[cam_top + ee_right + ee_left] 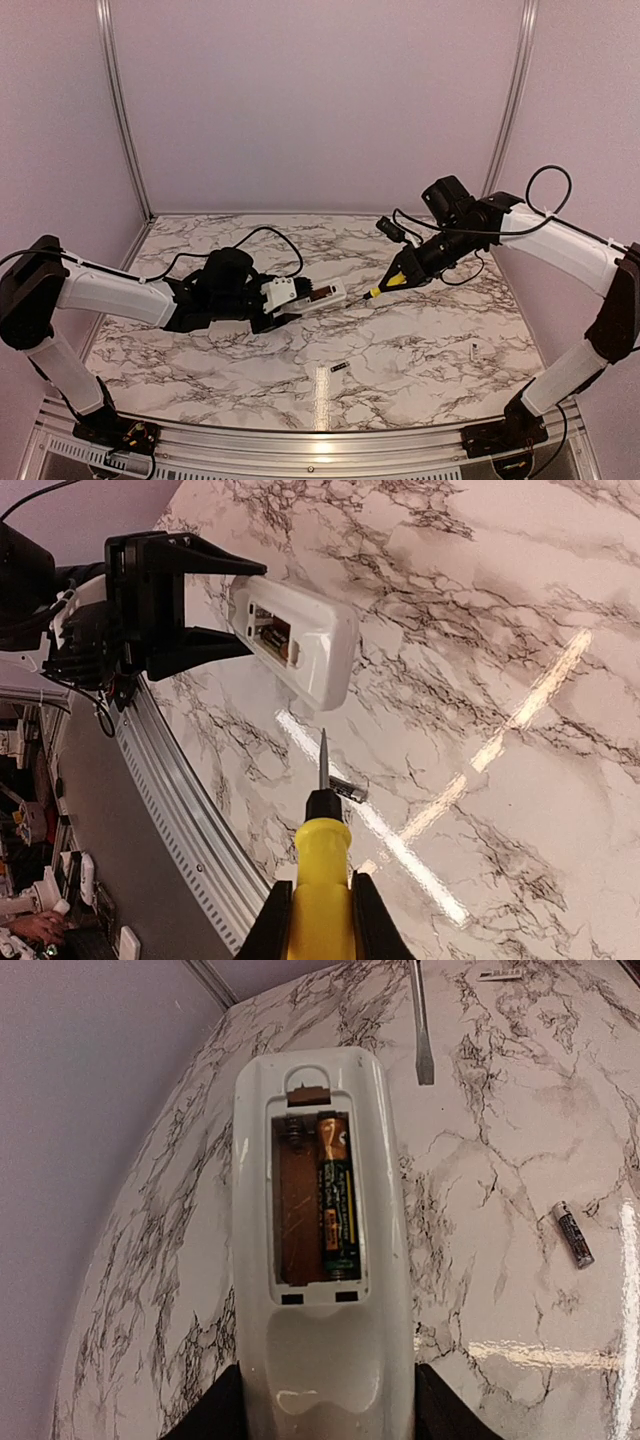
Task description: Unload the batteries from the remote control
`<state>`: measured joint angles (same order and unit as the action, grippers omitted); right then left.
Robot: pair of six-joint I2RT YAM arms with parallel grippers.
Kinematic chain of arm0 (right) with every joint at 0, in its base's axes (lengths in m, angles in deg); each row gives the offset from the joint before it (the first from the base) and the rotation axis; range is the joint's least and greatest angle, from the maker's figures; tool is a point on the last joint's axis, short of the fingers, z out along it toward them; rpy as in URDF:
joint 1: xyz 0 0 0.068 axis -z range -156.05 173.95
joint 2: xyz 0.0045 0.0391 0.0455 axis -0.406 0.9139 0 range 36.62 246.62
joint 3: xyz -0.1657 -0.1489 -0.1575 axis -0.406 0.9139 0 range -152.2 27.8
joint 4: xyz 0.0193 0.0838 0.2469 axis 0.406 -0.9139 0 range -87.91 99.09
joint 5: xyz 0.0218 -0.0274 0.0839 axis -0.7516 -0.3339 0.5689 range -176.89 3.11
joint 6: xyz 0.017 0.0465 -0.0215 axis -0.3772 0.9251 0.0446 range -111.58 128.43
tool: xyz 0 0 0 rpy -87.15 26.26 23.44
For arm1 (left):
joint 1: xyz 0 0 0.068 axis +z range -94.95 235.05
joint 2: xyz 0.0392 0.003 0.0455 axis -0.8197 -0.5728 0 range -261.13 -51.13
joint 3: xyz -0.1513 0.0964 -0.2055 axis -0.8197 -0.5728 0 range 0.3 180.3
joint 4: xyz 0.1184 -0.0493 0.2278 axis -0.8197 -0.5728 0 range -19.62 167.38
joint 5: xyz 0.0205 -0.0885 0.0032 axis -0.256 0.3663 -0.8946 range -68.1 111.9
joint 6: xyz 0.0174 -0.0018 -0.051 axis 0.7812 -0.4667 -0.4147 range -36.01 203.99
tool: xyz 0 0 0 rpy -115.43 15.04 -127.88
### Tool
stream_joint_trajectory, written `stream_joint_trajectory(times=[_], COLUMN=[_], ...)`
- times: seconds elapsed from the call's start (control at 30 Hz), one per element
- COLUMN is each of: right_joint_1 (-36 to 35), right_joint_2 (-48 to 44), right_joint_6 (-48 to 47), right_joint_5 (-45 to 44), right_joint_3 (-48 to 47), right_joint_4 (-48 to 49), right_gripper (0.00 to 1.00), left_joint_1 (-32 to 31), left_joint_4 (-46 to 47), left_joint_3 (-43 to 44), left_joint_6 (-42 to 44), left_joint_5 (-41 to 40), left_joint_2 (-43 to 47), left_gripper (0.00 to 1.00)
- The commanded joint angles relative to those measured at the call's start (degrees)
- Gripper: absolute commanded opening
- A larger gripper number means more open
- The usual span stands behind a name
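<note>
**Item 1: remote control** (325, 1355). A white bar with its back face up and its cover off, so the battery compartment (295, 1210) stood open. You held it by its lower end in your left hand (240, 605), with the jaws part-way apart and clamped across the remote's width. It appeared to be lifted clear of the tabletop (420, 340).

**Item 2: seated battery** (338, 1195). A green and gold cell in one slot of the remote's compartment. The slot beside it was bare, showing brown backing and a spring at its far end.

**Item 3: loose battery** (574, 1233). A dark cell that lay flat on the tabletop, well apart from the remote and out to the side of it.

**Item 4: screwdriver** (322, 870). It had a yellow handle and you gripped it in your right hand (322, 920), jaws pressed tight on the handle. The blade pointed toward the remote's free end, and its tip was near that end but not touching it.

**Item 5: small pale speck** (473, 351). Possibly the remote's battery cover. It lay on the tabletop far from the remote, on the screwdriver's side.

**Tally.** By this count you were half done, with one cell out and one in place. What was left was to pry the seated battery from the remote, probably with the blade.
</note>
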<state>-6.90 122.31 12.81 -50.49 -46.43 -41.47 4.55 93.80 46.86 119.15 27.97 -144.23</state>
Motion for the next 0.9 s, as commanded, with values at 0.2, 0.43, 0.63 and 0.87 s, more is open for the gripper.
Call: stream_joint_trajectory(times=[0.2, 0.43, 0.63, 0.87], right_joint_1=[0.1, -2.4, -5.1, -8.0], right_joint_2=[-1.0, -0.1, 1.1, 3.7], right_joint_6=[-2.7, -3.7, -3.6, -1.6], right_joint_5=[-1.1, 1.1, 2.6, -0.6], right_joint_3=[-6.8, -9.2, -10.9, -12.9], right_joint_4=[-6.0, -6.9, -7.7, -5.0], right_gripper=[0.0, 0.0, 0.0, 0.0], left_joint_1=[0.2, 0.2, 0.2, 0.1], left_joint_4=[0.0, -1.0, -2.1, -3.2], left_joint_3=[0.0, 1.2, 1.9, 2.2], left_joint_6=[11.6, 12.8, 15.4, 18.0], left_joint_5=[-0.4, 1.1, -0.6, -0.4], left_joint_2=[1.7, 0.8, 0.0, 0.0], left_gripper=[0.0, 0.0, 0.0, 0.0])
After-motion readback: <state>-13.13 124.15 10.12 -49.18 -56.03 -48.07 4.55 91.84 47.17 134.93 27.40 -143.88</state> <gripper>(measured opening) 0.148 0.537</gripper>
